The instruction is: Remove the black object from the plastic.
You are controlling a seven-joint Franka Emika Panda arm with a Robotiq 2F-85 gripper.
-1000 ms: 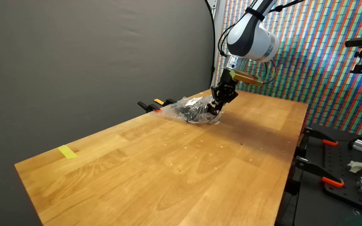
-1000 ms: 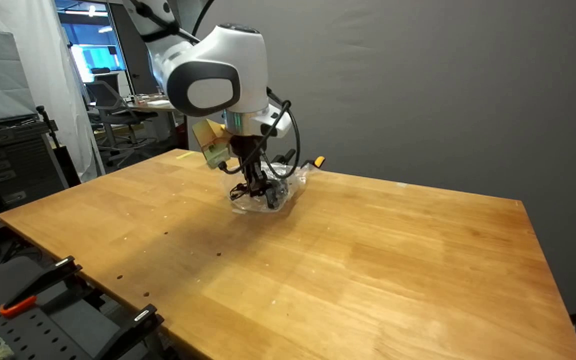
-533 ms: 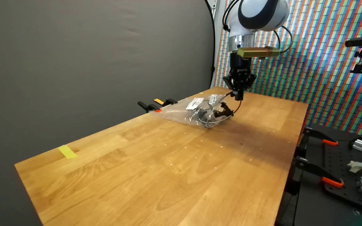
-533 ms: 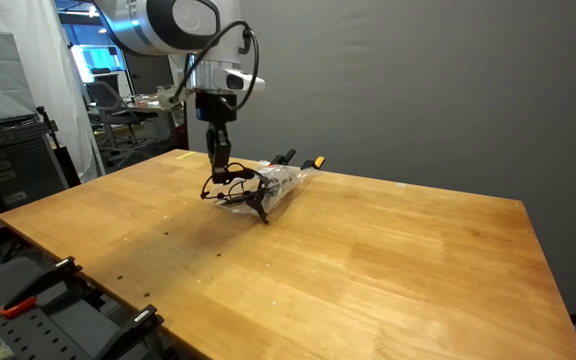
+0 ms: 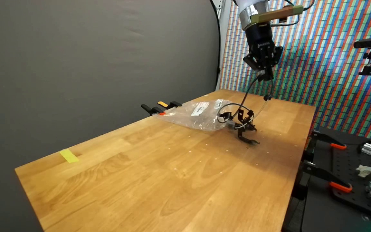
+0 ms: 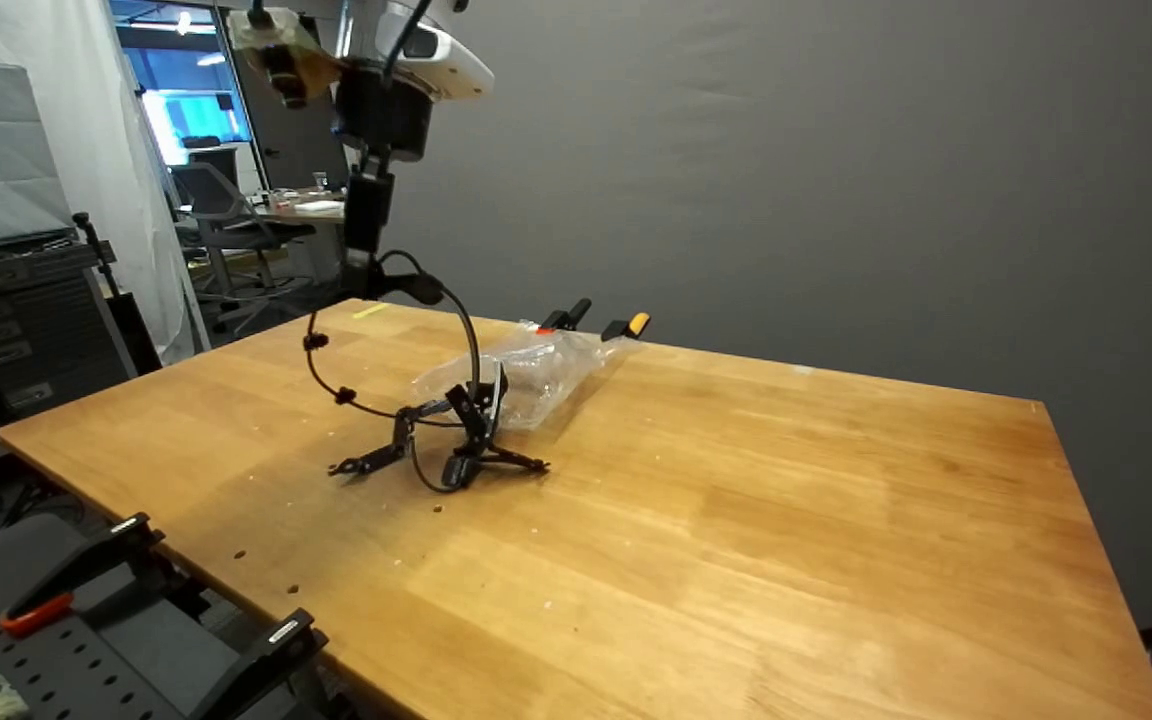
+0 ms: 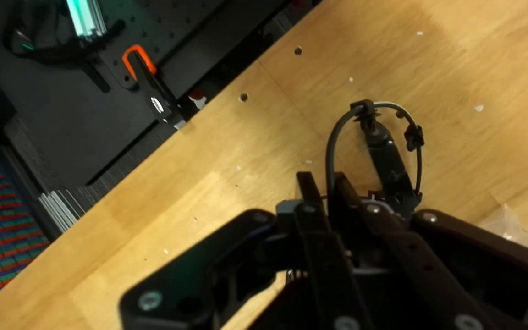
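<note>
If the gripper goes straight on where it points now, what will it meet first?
Most likely the table below the gripper, though parts of the black object it holds may lie in between; the depth is unclear.

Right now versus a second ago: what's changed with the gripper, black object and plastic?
The gripper has risen away from the plastic bag, drawing the black object out by a cable; the object now looks clear of the bag, which lies flatter. Unchanged: bag's rough position, clamps, yellow tape.

All views overlook the table point(image 5: 185, 161) (wrist view closest).
</note>
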